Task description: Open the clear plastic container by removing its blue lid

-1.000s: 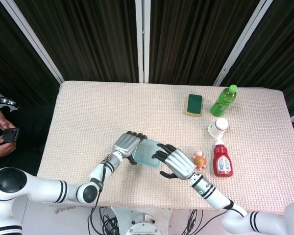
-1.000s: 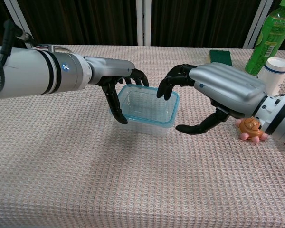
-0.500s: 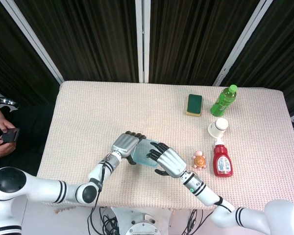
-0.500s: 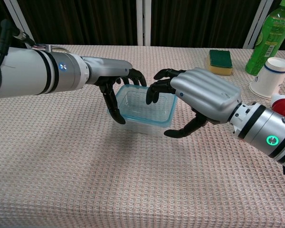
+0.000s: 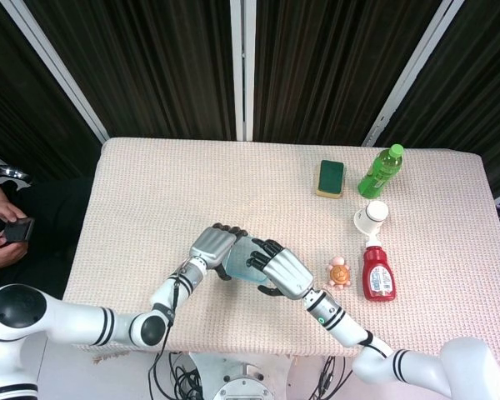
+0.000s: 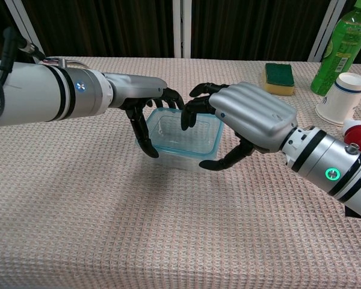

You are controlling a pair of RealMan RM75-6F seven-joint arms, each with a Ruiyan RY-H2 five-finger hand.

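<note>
The clear plastic container with its blue lid stands on the table at the front middle; in the head view only a strip of the container shows between the hands. My left hand grips its left end, thumb down the near side and fingers over the far edge. My right hand arches over the lid from the right, fingertips above its middle and the thumb by the right front corner. I cannot tell if the right hand touches the lid. From above, the left hand and right hand nearly meet.
A green sponge, a green bottle, a paper cup, a red ketchup bottle and a small turtle toy stand to the right. A person holding a phone sits beyond the table's left edge.
My right hand has moved left, from beside the container to over its lid, with the thumb coming in at the right front corner. The left hand and container have stayed put.
</note>
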